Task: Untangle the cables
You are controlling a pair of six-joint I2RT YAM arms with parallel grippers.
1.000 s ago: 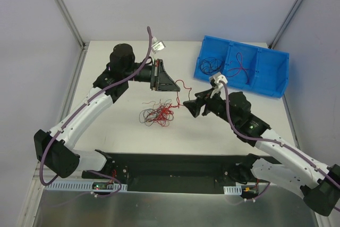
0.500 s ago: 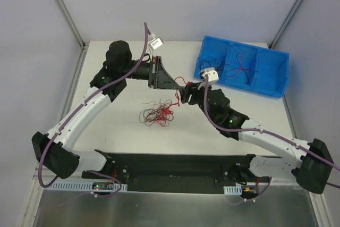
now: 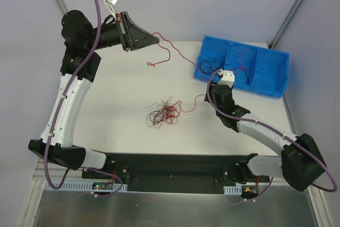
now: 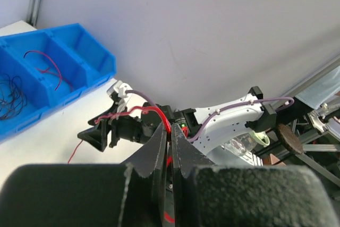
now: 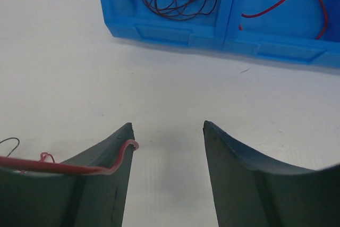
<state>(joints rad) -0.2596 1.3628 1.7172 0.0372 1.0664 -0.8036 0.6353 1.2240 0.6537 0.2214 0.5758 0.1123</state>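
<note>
Red wire (image 3: 170, 51) pinched tight in the left gripper (image 3: 157, 39); right gripper (image 5: 167, 126) gapes, holding nothing, a strand (image 5: 53, 166) just draped across it. It could slip off or drag the tangle (image 3: 163, 112).

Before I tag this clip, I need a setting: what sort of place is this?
Likely a robotics lab test cell: a white table enclosed by blank panels, a blue sorting bin, and a tangle of cables.

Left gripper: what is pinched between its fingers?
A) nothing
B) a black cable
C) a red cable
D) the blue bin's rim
C: the left wrist view shows a red cable clamped in the shut left gripper.
</note>
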